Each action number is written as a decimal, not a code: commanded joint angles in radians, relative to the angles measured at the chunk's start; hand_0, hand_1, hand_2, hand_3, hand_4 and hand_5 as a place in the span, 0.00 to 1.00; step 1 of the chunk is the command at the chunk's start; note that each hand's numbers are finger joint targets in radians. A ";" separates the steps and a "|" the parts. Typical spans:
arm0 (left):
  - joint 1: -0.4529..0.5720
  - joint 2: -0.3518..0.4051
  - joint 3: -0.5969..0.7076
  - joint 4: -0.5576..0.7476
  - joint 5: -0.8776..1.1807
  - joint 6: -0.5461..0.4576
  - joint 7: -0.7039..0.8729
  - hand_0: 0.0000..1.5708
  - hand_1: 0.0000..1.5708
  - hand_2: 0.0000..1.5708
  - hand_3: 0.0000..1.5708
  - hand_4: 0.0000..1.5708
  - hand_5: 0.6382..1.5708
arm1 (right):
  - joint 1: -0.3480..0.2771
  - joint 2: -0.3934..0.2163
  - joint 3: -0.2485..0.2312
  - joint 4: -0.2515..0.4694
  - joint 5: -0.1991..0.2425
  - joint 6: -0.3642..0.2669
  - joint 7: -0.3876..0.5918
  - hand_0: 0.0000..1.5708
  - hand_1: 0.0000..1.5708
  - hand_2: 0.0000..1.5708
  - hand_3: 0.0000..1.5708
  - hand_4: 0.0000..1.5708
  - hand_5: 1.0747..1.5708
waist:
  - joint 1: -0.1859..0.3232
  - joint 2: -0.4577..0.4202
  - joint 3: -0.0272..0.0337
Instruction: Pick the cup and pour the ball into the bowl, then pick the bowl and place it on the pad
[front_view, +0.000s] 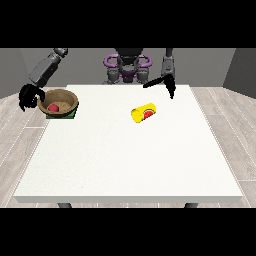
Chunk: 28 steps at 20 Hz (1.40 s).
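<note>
A brown bowl (59, 102) is held tilted just over a green pad (71, 115) at the table's left edge, with a red ball (53, 107) inside it. The hand at the view's left (29, 96) is beside the bowl's left rim, its fingers curled towards that rim. A yellow cup (143, 113) lies on its side near the table's middle. Over the table's far edge, the hand at the view's right (165, 82) hovers with straight fingers, holding nothing, apart from the cup.
The white table (130, 160) fills most of the view. The robot's body (127, 67) stands behind its far edge. Wooden floor surrounds the table.
</note>
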 joint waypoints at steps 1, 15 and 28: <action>0.034 0.012 -0.006 -0.050 0.016 -0.036 0.043 0.00 0.00 0.00 0.00 0.00 0.99 | -0.019 -0.036 -0.023 0.029 -0.023 0.009 0.051 1.00 1.00 1.00 0.00 0.45 1.00 | 0.017 -0.038 -0.0007; 0.060 0.039 0.008 -0.154 0.052 -0.076 0.040 0.00 0.00 0.00 0.00 0.00 0.99 | 0.048 -0.100 0.034 0.049 0.073 -0.105 0.014 1.00 1.00 0.95 0.73 0.00 0.97 | 0.036 0.038 0.0002; 0.073 0.008 -0.009 -0.204 0.027 -0.047 0.093 0.00 0.00 0.00 0.00 0.00 1.00 | -0.044 -0.158 0.061 0.021 0.105 -0.088 0.079 0.00 0.00 0.21 0.15 0.00 0.85 | -0.010 0.026 -0.0008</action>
